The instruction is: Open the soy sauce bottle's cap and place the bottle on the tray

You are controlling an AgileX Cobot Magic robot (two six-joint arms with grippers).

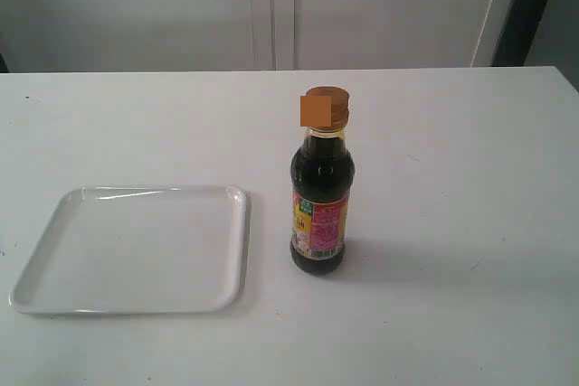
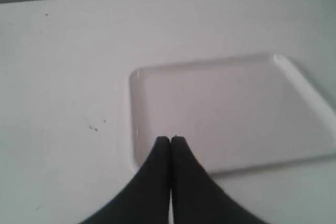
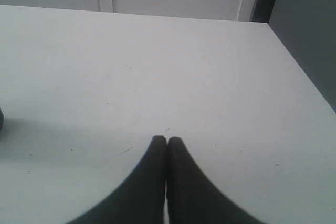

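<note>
The left gripper's [image 2: 170, 139] two matte black, tapering fingers [image 2: 157, 156] are pressed together tip to tip, holding nothing; they hang over the near rim of the flat white rectangular tray [image 2: 294, 77], whose glossy surface, rounded corners and low raised lip catch a soft sheen. The right gripper's [image 3: 167, 140] dark, smoothly curved fingers [image 3: 181, 156] are likewise closed against each other and empty, poised above bare worktop [image 3: 210, 77].

In the exterior view neither arm shows. The tray [image 1: 54, 223] lies flat on the left of the smooth, matte white worktop [image 1: 470, 178], nothing on it. Just to its right, apart from the rim, stands the small clear glass soy sauce bottle [image 1: 322, 169], upright, filled with near-black liquid, its rounded shoulders narrowing to a short neck. A pink, yellow and green paper label [image 1: 318, 223] wraps its lower body. The round copper-orange cap [image 1: 326, 108] sits closed on top.
</note>
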